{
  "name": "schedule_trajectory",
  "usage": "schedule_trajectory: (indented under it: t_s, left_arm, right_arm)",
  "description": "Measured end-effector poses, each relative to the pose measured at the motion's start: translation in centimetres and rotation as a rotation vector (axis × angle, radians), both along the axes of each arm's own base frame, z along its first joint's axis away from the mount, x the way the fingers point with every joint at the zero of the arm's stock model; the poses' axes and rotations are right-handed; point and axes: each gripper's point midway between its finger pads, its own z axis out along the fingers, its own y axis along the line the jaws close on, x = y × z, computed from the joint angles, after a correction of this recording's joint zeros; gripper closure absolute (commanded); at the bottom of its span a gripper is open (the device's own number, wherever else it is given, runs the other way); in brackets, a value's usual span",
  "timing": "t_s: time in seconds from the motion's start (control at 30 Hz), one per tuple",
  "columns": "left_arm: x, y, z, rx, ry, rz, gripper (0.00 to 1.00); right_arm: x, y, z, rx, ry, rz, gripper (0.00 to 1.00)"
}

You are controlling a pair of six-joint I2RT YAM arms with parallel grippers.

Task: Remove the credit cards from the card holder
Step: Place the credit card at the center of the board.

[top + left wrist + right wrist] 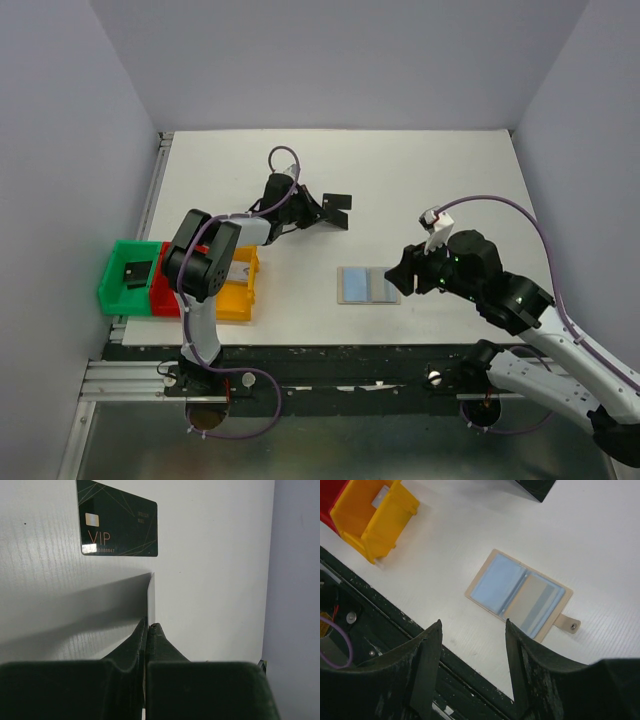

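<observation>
Left wrist view: left hand (149,628) pinches a thin card (151,596), likely stiff and slick, by its edge; right wrist view: right hand (472,628) hovers wide over the card holder (497,582).

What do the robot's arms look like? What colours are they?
The left arm and right arm are mostly black with pale grey sections, and each trails a thin purple cable. The left end effector and right end effector each have two black wedge-shaped fingers. Tiny green lights glow on the right arm.
</observation>
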Motion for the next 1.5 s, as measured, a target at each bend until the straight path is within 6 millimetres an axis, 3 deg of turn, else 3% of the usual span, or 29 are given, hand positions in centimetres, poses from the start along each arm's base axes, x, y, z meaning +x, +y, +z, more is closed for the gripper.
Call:
schedule_trajectory:
  t_s: [0.23, 0.43, 0.97, 1.13, 1.3, 1.4, 1.5]
  left_arm:
    - [0.2, -0.4, -0.4, -0.003, 0.011, 0.002, 1.00]
    - [0.3, -0.3, -1.2, 0.002, 0.029, 0.006, 0.94]
    - [0.6, -0.1, -1.4, 0.025, 0.034, 0.018, 0.57]
    - [0.5, 0.1, -1.8, 0.056, 0.042, 0.013, 0.52]
    - [0.6, 1.3, -2.5, 0.092, 0.054, 0.022, 0.42]
    - [0.7, 2.5, -2.5, 0.130, 0.052, 0.037, 0.31]
    - [1.0, 3.3, -1.9, 0.164, 0.040, 0.049, 0.29]
  right_arm:
    - [0.1, 0.1, -0.2, -0.006, 0.007, 0.000, 0.38]
    - [0.1, 0.1, -0.3, -0.010, 0.010, 0.001, 0.39]
    - [0.1, 0.1, -0.5, -0.016, 0.014, 0.002, 0.38]
    - [0.2, 0.2, -0.6, -0.020, 0.017, 0.002, 0.38]
    - [0.2, 0.1, -0.7, -0.021, 0.017, 0.001, 0.38]
    - [0.3, 0.0, -0.7, -0.026, 0.014, -0.008, 0.38]
    - [0.6, -0.4, -0.8, -0.036, 0.009, -0.032, 0.38]
